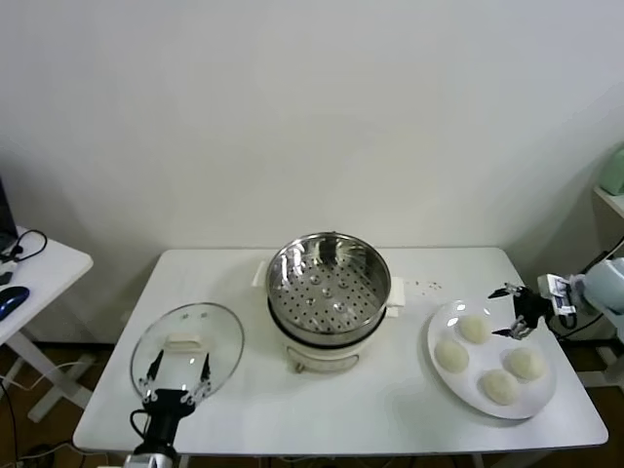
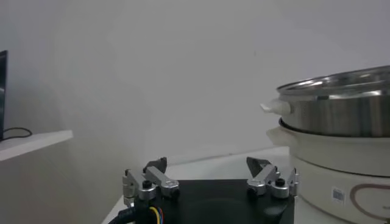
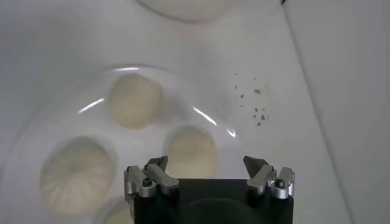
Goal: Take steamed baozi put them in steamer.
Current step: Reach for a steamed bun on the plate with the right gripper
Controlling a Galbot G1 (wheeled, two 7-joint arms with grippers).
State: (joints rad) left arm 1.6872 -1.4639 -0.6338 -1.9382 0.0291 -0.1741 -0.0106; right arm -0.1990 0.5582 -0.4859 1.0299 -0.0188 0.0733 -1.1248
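The steamer (image 1: 329, 283), a shiny steel basket with a perforated floor, sits on its cream cooker base (image 1: 327, 353) at the table's middle; nothing lies in it. Several cream-white baozi lie on a white plate (image 1: 485, 412) at the right, the nearest to the steamer being one bun (image 1: 474, 329). My right gripper (image 1: 514, 310) hovers open just right of that bun, over the plate's far edge. In the right wrist view a baozi (image 3: 192, 152) lies just ahead of the open right gripper (image 3: 207, 167). My left gripper (image 1: 175, 375) is open and parked over the glass lid, with the steamer (image 2: 341, 109) to its side.
A round glass lid (image 1: 187, 341) lies flat at the table's front left. Small crumbs (image 1: 426, 286) dot the table between steamer and plate. A side table (image 1: 39, 273) with a mouse and cable stands at far left. A shelf (image 1: 612, 195) is at far right.
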